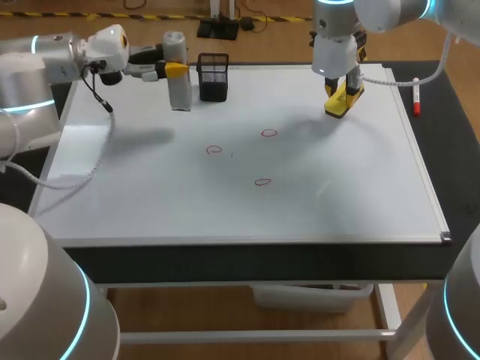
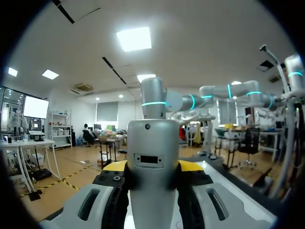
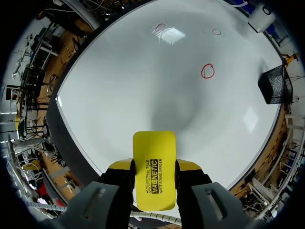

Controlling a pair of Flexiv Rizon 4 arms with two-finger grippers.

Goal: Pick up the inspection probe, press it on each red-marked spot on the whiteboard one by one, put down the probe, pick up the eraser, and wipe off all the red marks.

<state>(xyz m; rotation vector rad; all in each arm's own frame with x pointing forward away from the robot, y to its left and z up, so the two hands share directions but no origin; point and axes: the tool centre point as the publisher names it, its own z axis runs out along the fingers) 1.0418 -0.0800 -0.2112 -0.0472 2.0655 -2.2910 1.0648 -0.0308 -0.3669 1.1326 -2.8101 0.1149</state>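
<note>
A grey cylindrical probe [image 1: 178,75] is held upright above the whiteboard's [image 1: 150,202] far left, and my left gripper [image 1: 174,70] is shut on its upper part. In the left wrist view the probe [image 2: 153,157] fills the space between both yellow tips of the left gripper [image 2: 152,174]. My right gripper [image 1: 343,94] is shut on a yellow eraser [image 1: 339,105] just over the board's far right. The eraser [image 3: 153,167] sticks out ahead of that right gripper [image 3: 153,179]. Three small red rings lie mid-board [image 1: 214,149] [image 1: 268,133] [image 1: 262,181]; one ring [image 3: 207,71] shows ahead of the eraser.
A black mesh basket [image 1: 214,76] stands just right of the probe at the far edge, also seen as the basket [image 3: 276,83] in the right wrist view. A red marker [image 1: 415,99] lies beyond the board's right frame. The left arm's cable [image 1: 101,150] droops over the board's left side.
</note>
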